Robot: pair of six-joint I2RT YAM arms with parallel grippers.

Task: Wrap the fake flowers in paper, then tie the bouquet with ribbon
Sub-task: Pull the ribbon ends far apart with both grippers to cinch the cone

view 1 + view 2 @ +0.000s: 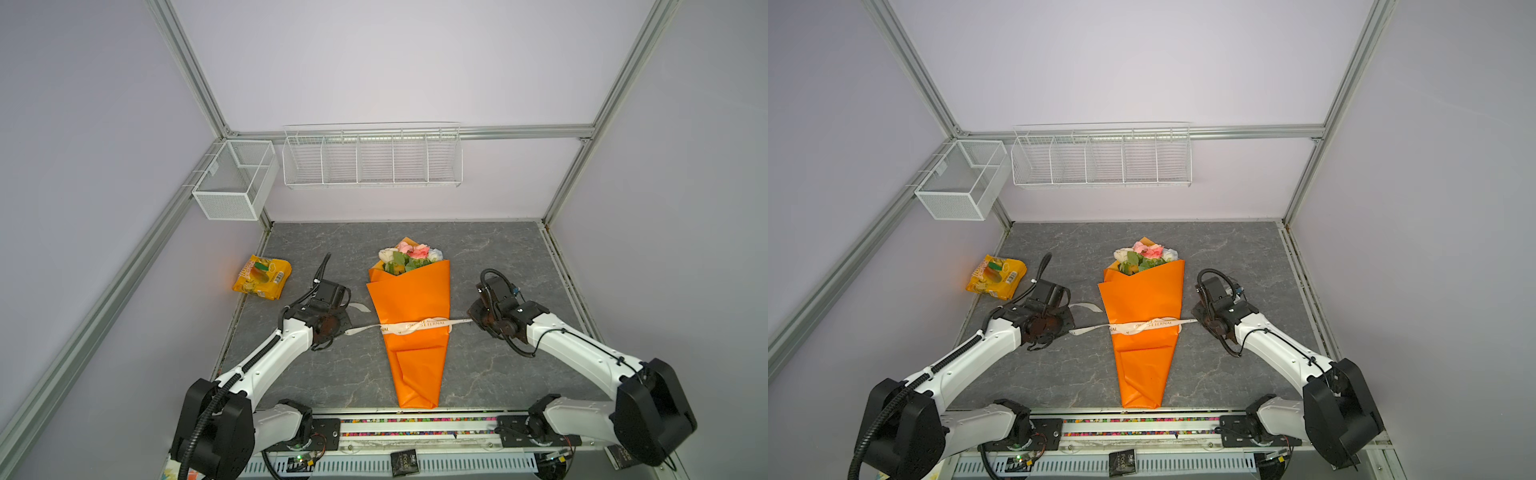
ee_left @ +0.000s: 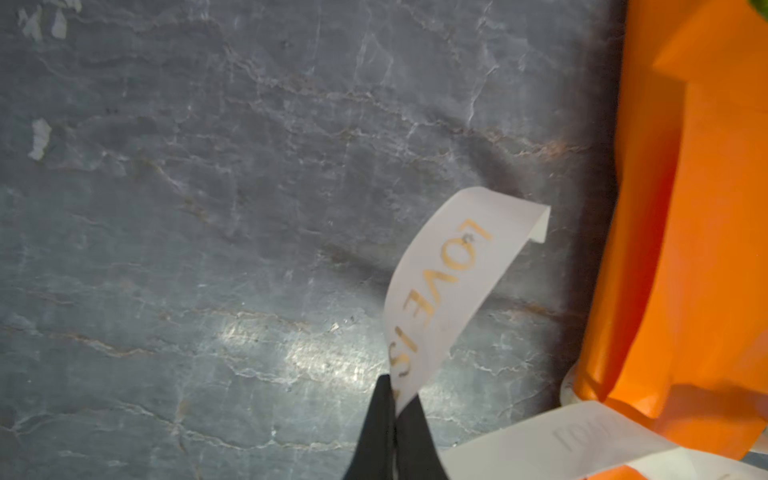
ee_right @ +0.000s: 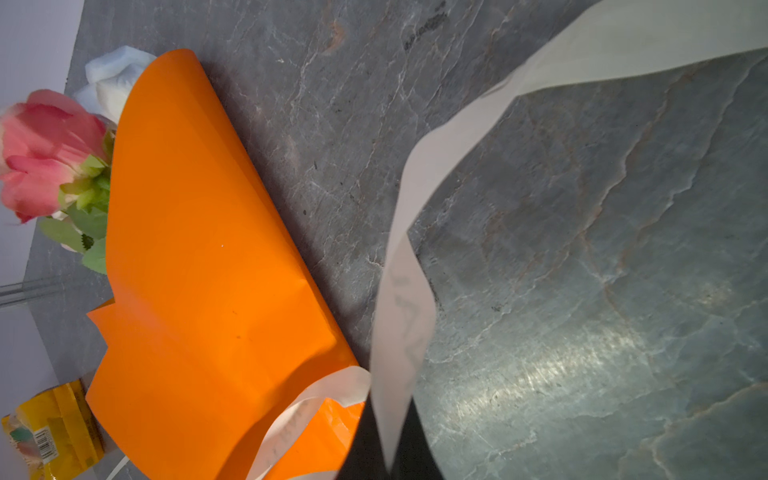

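Note:
The bouquet of fake flowers (image 1: 409, 299) (image 1: 1144, 299) lies mid-table in an orange paper cone, with pink, cream and white blooms at the far end. A cream printed ribbon (image 1: 415, 326) (image 1: 1148, 326) crosses the cone's narrow middle, stretched between both arms. Left of the cone, my left gripper (image 1: 344, 326) (image 1: 1068, 326) (image 2: 395, 386) is shut on one ribbon end (image 2: 440, 282), which curls free beyond the jaws. Right of the cone, my right gripper (image 1: 473, 320) (image 1: 1196, 321) (image 3: 388, 415) is shut on the other ribbon end (image 3: 409, 324). The orange paper (image 2: 685, 249) (image 3: 199, 249) shows in both wrist views.
A yellow snack bag (image 1: 262, 276) (image 1: 996, 276) (image 3: 54, 432) lies at the table's left edge. A white mesh basket (image 1: 235, 178) hangs on the left frame and a wire rack (image 1: 372, 160) on the back frame above the table. Walls enclose the table on three sides.

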